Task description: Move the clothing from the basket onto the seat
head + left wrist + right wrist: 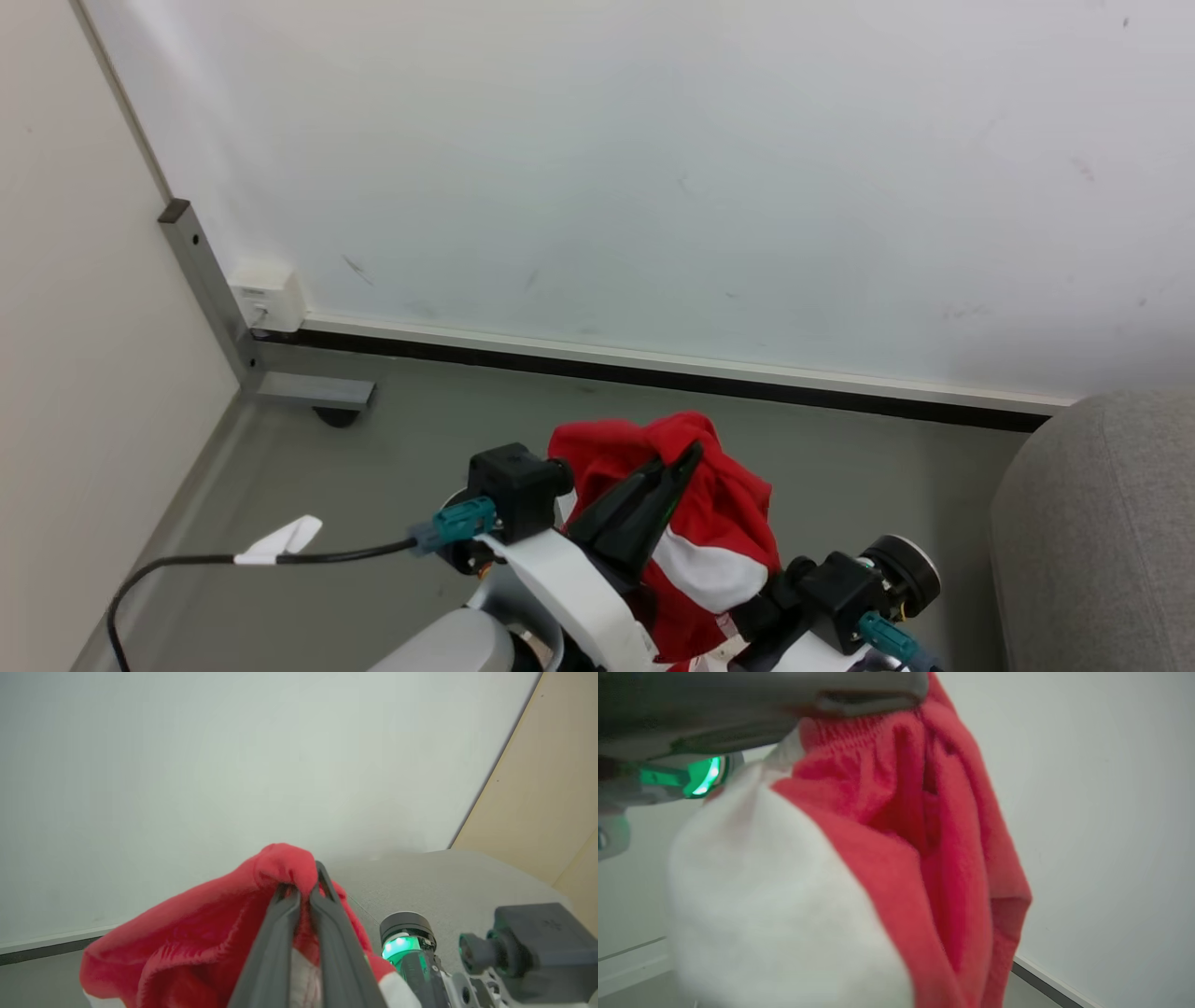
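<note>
Clothing [719, 504]: red garment with a white panel, held above the floor [420, 448], left of the seat [1092, 523] and apart from it. Left gripper [689, 459]: closed on the garment; the left wrist view shows its fingers [275, 942] pinching a red fold. Right gripper [794, 583]: closed, fingertips hidden behind the cloth, hold unconfirmed; the right wrist view adds the white panel close up.

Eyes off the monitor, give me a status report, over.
Left gripper shut on red clothing, held aloft. Right gripper shut, fingers hidden under fabric, grip unconfirmed. Seat at right, nothing seen in the way.
</note>
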Controlling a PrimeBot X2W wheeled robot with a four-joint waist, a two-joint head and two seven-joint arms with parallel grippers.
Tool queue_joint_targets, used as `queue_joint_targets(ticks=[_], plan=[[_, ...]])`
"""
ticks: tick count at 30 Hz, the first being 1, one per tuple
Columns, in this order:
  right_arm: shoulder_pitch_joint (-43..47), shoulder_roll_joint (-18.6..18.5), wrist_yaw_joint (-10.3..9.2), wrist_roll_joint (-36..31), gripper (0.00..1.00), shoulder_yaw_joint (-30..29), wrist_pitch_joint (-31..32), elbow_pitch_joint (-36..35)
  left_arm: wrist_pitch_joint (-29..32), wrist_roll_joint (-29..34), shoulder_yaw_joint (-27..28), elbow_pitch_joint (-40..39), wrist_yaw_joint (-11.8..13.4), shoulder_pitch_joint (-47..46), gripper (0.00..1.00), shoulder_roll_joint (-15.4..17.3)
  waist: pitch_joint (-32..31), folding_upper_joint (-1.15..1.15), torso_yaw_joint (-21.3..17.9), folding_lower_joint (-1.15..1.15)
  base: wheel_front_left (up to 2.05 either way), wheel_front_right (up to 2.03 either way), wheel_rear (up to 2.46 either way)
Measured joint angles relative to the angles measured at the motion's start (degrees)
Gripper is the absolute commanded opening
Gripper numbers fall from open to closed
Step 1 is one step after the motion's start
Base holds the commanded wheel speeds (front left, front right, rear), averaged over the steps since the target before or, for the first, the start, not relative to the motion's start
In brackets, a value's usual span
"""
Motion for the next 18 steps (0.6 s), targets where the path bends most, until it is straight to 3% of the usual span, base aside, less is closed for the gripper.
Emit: queue_joint_targets(ticks=[10,15,16,17,18], plan=[[7.26,0.00,0.00,7.94,0.00,-6.32,-0.01,-8.65,-0.69,-1.20,1.74,0.77,0.94,1.30,0.00,1.66,-0.11,0.00,-0.13,0.00,0.00,0.00,0.00],[9.01,0.03,0.00,10.57,0.00,-7.59,-0.01,-12.82,-0.54,-1.83,0.60,-0.53,-0.34,1.79,0.00,1.52,0.44,0.00,-1.70,0.00,0.00,0.00,0.00],[9.00,0.02,0.00,10.89,0.00,-7.87,-0.01,-13.13,-0.57,-1.92,0.68,-0.75,-0.32,1.84,0.27,1.42,0.56,0.00,-2.12,0.00,0.00,0.00,0.00],[8.97,0.02,0.00,11.23,0.00,-8.04,-0.01,-13.39,-0.77,-1.92,0.71,-0.99,-0.33,1.85,0.82,1.34,0.69,0.00,-2.57,0.00,0.00,0.00,0.00],[8.84,0.03,0.00,11.54,0.00,-8.28,-0.01,-13.59,-1.00,-1.92,0.82,-1.25,-0.32,1.85,1.00,1.22,0.84,0.00,-3.07,0.00,0.00,0.00,0.00]])
